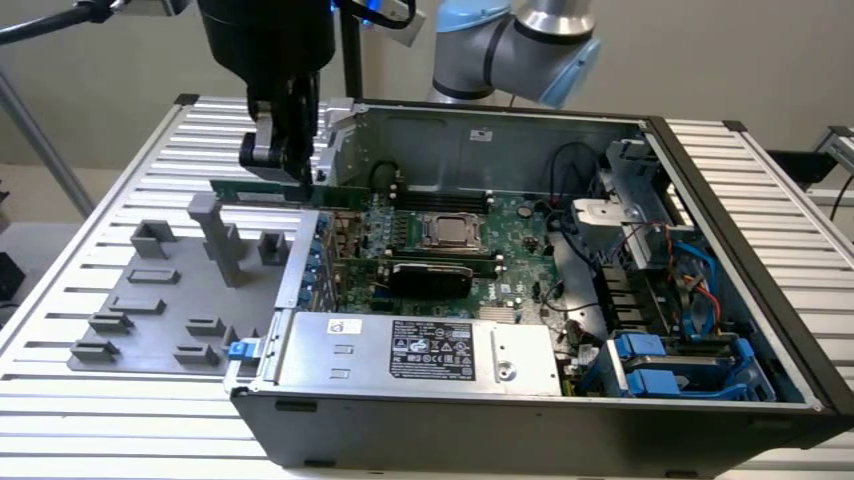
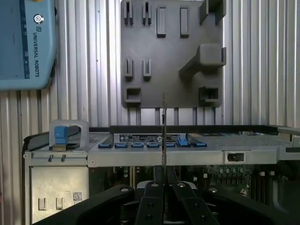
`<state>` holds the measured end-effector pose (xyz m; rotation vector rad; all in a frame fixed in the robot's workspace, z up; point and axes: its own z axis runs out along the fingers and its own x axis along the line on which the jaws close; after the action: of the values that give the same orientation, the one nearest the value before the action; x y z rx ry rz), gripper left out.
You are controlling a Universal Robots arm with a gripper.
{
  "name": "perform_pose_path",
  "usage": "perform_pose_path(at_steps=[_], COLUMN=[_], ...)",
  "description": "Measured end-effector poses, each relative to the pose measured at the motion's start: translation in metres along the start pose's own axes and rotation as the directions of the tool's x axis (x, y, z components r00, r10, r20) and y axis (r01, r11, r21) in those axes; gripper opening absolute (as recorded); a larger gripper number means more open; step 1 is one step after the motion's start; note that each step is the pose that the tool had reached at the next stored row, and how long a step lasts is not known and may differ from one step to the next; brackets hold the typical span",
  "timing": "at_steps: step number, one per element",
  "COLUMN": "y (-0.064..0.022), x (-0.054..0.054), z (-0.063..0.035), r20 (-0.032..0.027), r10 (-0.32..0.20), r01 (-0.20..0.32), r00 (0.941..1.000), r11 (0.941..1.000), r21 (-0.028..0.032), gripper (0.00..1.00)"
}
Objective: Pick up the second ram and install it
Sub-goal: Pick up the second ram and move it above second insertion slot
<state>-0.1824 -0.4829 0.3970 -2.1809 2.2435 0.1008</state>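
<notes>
Green board: we see the second ram (image 1: 247, 191) as a thin green stick held level in the air. It hangs by the wall of the open computer case (image 1: 747, 260) on the exterior view's left, between the grey fixture plate (image 1: 160, 300) and the motherboard (image 1: 507, 225).
Grip: the gripper (image 1: 283, 168) has its jaws drawn narrow and clamped on the stick. In the wrist view the stick (image 2: 163, 136) shows edge-on, running straight out from between the fingers (image 2: 152, 199).
Hold point: the jaws seem to sit near the middle, with a good length jutting out on both sides.
Weight: we judge it very light, no strain on the arm.
Stiffness: rigid along its length, but thin enough that a sideways push could bend or crack it.
Fragility: we would treat the small chips and the contact edge as delicate.
Surface: the flat faces look smooth, so we think it could pivot in an off-centre pinch.
Best hold: across the flat faces near the upper long edge, clear of the contacts.
Progress: lifted off the plate, not yet seated in the board.
</notes>
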Motion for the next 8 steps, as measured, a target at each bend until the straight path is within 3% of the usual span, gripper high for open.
perform_pose_path(at_steps=[8], y=[-0.0362], x=[-0.002], z=[-0.0013], r20=[0.0028], r10=[0.0], r01=[0.0], r00=[1.0], r11=[1.0], r21=[-0.0004], gripper=[0.13])
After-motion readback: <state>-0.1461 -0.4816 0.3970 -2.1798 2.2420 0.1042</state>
